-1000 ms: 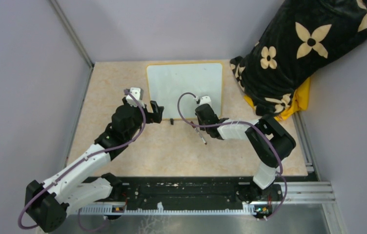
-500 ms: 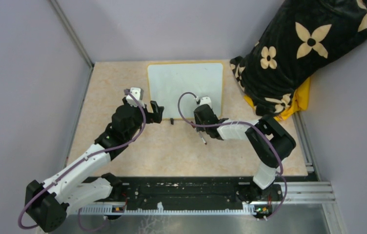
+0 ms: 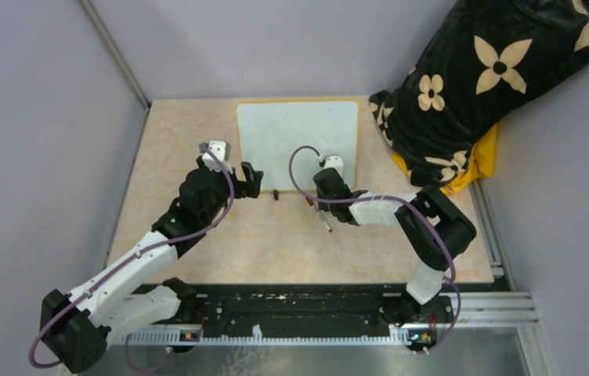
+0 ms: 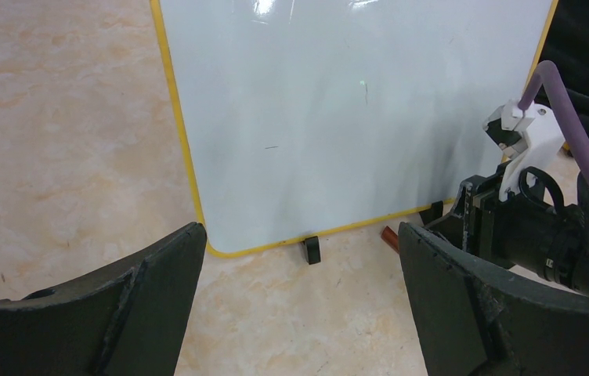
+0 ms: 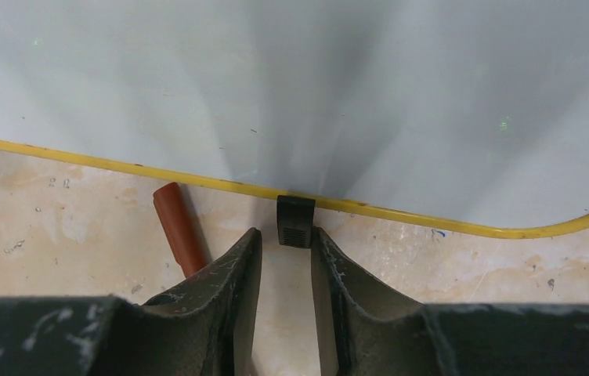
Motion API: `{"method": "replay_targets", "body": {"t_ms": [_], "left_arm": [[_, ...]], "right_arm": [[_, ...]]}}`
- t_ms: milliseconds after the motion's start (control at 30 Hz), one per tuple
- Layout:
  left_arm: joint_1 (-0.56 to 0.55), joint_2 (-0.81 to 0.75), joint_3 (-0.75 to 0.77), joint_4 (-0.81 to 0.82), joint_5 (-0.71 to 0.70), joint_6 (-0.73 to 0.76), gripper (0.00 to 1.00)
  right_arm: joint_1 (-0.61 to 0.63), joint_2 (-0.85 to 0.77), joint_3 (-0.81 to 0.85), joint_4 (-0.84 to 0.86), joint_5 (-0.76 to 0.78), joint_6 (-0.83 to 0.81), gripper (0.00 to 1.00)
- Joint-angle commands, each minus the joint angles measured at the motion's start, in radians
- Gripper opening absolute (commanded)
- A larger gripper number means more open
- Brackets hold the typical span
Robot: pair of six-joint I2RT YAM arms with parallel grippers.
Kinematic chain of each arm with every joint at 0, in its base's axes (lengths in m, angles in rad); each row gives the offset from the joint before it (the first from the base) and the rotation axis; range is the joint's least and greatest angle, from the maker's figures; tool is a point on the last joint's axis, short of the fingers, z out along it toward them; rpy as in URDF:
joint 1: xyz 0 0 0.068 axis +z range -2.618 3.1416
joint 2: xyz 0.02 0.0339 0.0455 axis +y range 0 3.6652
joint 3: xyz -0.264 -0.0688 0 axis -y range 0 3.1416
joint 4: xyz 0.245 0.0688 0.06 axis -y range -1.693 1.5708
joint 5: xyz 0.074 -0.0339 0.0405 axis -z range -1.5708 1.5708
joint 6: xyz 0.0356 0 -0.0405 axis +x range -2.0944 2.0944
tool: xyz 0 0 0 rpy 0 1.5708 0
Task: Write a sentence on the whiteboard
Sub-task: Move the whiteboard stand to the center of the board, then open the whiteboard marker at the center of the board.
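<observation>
The whiteboard [image 3: 298, 137] stands on its small black feet at the far middle of the bench [image 3: 276, 251], and its glossy face is bare apart from a few faint specks. None of the sentence is written yet, so the task looks to be at its very start.

A reddish-brown marker [image 5: 180, 235] lies on the bench just in front of the board's lower yellow edge. It is angled toward the near side and passes beside and under the right claw [image 5: 285, 235]. In the top view its other end [image 3: 324, 225] pokes out below the right wrist.

The right claw hangs low over the bench, aimed at one black foot [image 5: 295, 221] of the board. Its two fingers are drawn nearly together, leaving only a narrow slit. Bare bench shows through that slit, so it appears to grasp nothing. Its left finger sits right against the marker, though actual contact cannot be confirmed.

The left claw [image 4: 301, 233] is spread wide and empty, facing the board's lower left corner from a little way back and touching nothing.

The next move probably calls for the right claw to close where it is, at the black foot of the board. The marker lies close to the frame and foot, so a careless approach could nudge the board.
</observation>
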Motion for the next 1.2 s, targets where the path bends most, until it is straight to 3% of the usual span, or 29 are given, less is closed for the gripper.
{"method": "replay_targets", "body": {"t_ms": [0,133,633,800,933,1167], "left_arm": [[-0.007,-0.009,0.034,0.002,0.006,0.0,0.99],[-0.007,-0.011,0.035,0.002,0.008,-0.002,0.99],[-0.006,-0.007,0.035,0.001,0.012,-0.005,0.99],[-0.007,-0.008,0.039,0.003,0.012,-0.002,0.99],[-0.006,-0.015,0.037,0.004,0.007,0.0,0.99],[-0.006,-0.023,0.034,0.009,0.015,0.003,0.99]], "right_arm": [[0.01,-0.017,0.036,-0.007,-0.002,0.033,0.29],[0.013,-0.024,0.037,-0.035,0.02,0.032,0.31],[0.038,-0.158,-0.025,-0.099,0.011,0.028,0.55],[0.044,-0.231,-0.069,-0.097,-0.026,0.019,0.58],[0.06,-0.273,-0.119,-0.045,-0.161,-0.027,0.58],[0.12,-0.24,-0.152,-0.03,-0.141,-0.071,0.57]]}}
